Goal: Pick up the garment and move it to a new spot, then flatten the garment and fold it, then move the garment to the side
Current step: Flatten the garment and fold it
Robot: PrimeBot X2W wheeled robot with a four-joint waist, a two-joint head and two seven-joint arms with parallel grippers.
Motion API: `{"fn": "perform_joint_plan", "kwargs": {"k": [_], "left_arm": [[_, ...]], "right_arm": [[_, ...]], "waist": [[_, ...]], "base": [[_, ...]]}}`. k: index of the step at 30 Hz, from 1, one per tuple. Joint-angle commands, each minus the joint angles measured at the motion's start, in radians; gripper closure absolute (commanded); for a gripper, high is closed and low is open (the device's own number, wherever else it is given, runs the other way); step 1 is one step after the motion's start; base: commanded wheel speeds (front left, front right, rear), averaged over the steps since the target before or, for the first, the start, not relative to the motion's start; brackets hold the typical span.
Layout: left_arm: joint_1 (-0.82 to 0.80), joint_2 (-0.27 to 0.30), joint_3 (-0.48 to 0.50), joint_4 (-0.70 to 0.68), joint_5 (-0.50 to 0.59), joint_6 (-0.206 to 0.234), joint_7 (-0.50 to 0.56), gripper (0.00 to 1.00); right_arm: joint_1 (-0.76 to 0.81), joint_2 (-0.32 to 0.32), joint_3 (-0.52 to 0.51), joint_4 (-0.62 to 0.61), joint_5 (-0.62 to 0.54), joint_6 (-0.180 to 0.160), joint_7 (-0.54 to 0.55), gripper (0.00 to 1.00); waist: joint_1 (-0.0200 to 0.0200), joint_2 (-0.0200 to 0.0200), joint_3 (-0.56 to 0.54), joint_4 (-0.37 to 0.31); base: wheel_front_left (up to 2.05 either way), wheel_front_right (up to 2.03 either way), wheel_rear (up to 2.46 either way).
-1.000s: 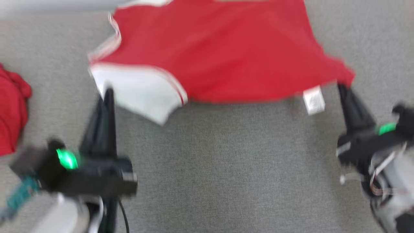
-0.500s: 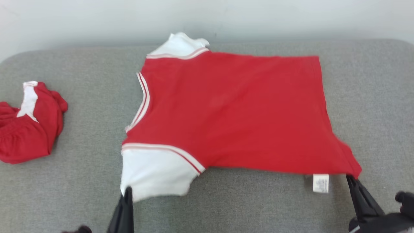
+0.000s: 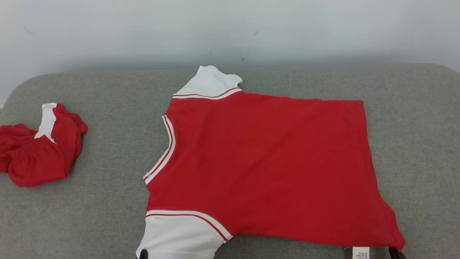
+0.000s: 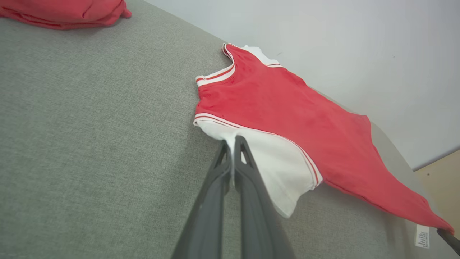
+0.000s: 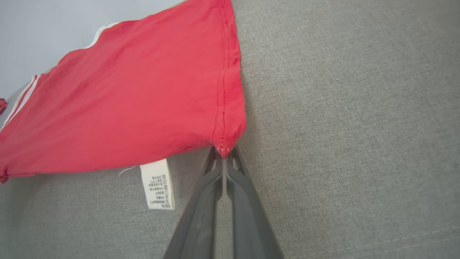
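The garment (image 3: 266, 165), a red shirt with white sleeves, lies spread flat on the grey padded surface (image 3: 90, 223). The left hand (image 4: 233, 145) is clamped shut on the near white sleeve (image 4: 276, 165). The right hand (image 5: 223, 154) is clamped shut on the hem corner, beside the care label (image 5: 157, 184). A second red garment (image 3: 39, 151) lies crumpled well apart, to the left.

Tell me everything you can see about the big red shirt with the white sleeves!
The red cloth shirt lies spread almost flat on the grey fabric cushion, neck toward the robot's left. It has two white sleeves with red-and-white striped trim, a striped neckline and a small white care label near the hem. The left gripper pinches the near white sleeve; the right gripper pinches the near hem corner, which is pulled into a point.
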State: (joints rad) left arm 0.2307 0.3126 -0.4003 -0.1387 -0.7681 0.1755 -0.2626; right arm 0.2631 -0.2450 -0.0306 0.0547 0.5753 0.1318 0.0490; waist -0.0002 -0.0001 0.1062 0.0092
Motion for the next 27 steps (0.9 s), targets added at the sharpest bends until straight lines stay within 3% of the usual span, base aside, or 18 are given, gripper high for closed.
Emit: {"fn": "perform_joint_plan", "kwargs": {"k": [1,8,18,27], "left_arm": [[0.005,0.007,0.003,-0.001,0.014,-0.004,-0.003,1.0],[-0.1,0.043,-0.018,0.004,0.057,-0.025,0.036,1.0],[-0.366,0.115,-0.002,0.087,0.078,-0.088,0.146,1.0],[-0.563,0.119,-0.001,0.228,0.079,-0.136,0.195,1.0]], "right_arm": [[0.007,0.012,-0.007,-0.009,-0.007,-0.002,0.012,1.0],[-0.034,0.047,0.013,-0.01,-0.032,-0.002,0.06,1.0],[-0.213,0.019,0.079,0.049,-0.003,-0.002,0.115,1.0],[-0.428,0.004,0.12,0.165,0.03,-0.002,0.137,1.0]], "waist": [[0.0002,0.0001,0.003,-0.005],[0.0002,0.0001,0.001,-0.029],[0.0002,0.0001,0.022,-0.087],[0.0002,0.0001,0.098,-0.112]], "base": [[0.0,0.0,0.0],[0.0,0.0,0.0],[0.0,0.0,0.0],[0.0,0.0,0.0]]}}
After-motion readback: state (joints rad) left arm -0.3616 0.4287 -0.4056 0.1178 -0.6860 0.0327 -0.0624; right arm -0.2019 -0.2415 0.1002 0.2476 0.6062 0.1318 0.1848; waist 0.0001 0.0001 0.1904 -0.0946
